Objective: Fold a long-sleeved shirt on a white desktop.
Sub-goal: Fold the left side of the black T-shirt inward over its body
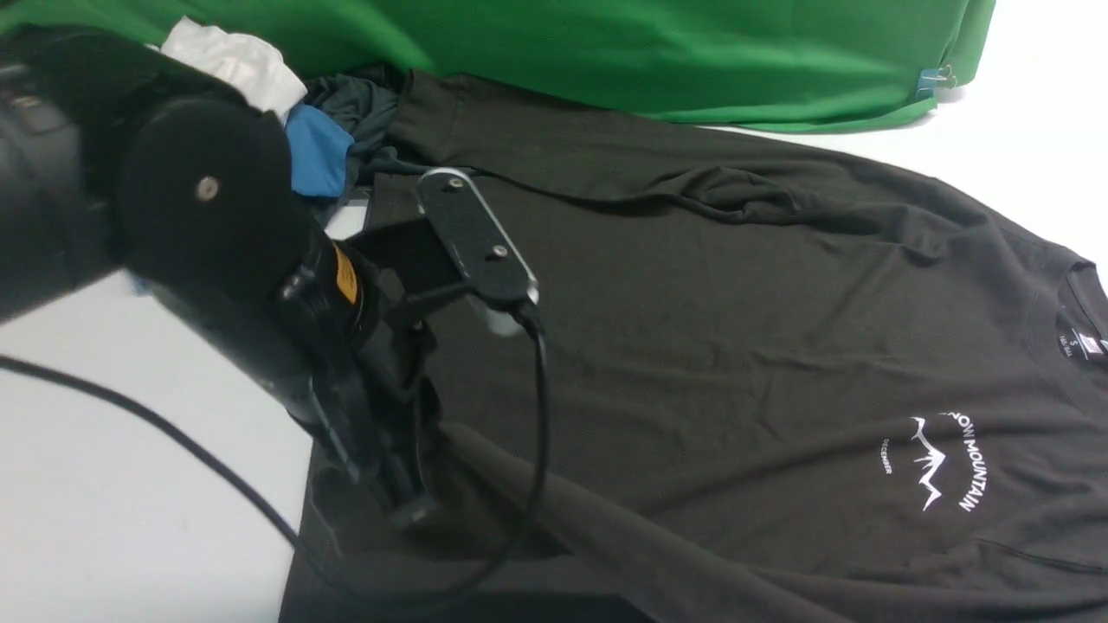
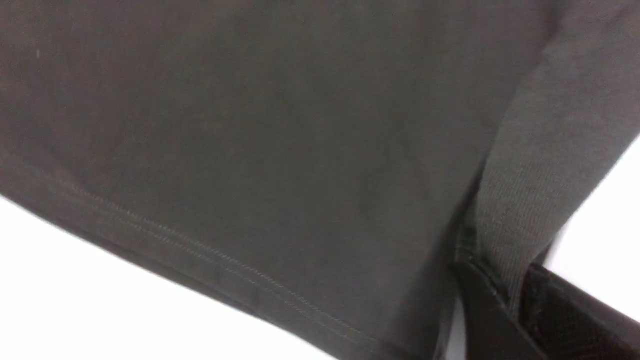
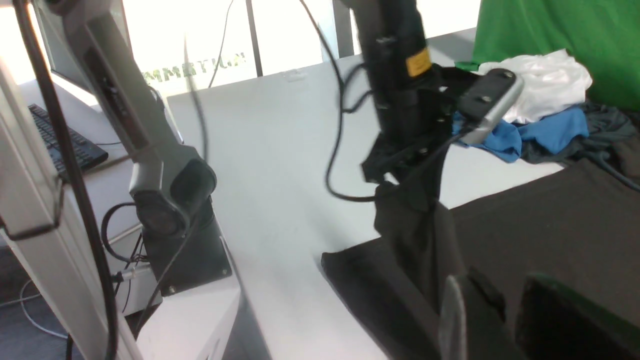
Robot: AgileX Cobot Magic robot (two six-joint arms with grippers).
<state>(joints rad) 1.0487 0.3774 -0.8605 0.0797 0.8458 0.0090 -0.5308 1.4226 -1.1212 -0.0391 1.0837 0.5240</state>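
One black long-sleeved shirt (image 1: 692,346) lies spread flat on the white counter (image 1: 130,450), with its mountain picture (image 1: 930,463) facing up. There are two claws. The left claw (image 1: 407,497) is pinched tight on one sleeve (image 1: 563,510) and lifts it off the shirt. The right claw (image 3: 505,325) shows only two fingers (image 3: 450,320), and I cannot tell if they hold anything. Far back sit one white cloth (image 1: 234,56), one blue cloth (image 1: 316,151) and one big green cloth (image 1: 649,52). The shirt's stitched bottom edge (image 2: 200,245) ends on bare counter, with lots of open room on the left.
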